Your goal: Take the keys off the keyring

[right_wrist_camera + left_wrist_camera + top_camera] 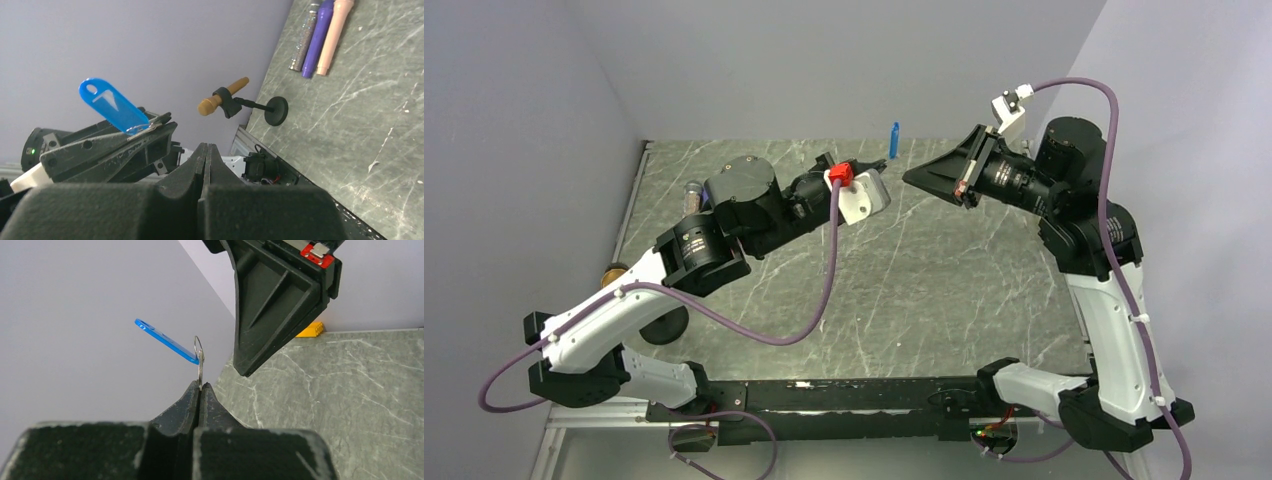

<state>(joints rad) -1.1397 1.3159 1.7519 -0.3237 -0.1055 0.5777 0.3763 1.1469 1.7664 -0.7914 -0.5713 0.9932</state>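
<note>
Gripping ring (pixel 200 367) in left claw (pixel 200 386); clenching right claw (pixel 206 148) empty beside ring. Likely light, stiff, slick tag (pixel 165 341): pinch blue head.

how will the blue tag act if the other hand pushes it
The blue tag would probably swing rather than resist: it is held only by the thin ring pinched in the left hand. It looks thin and flat, so likely light and fairly stiff. Its glossy face may be slippery.
</note>
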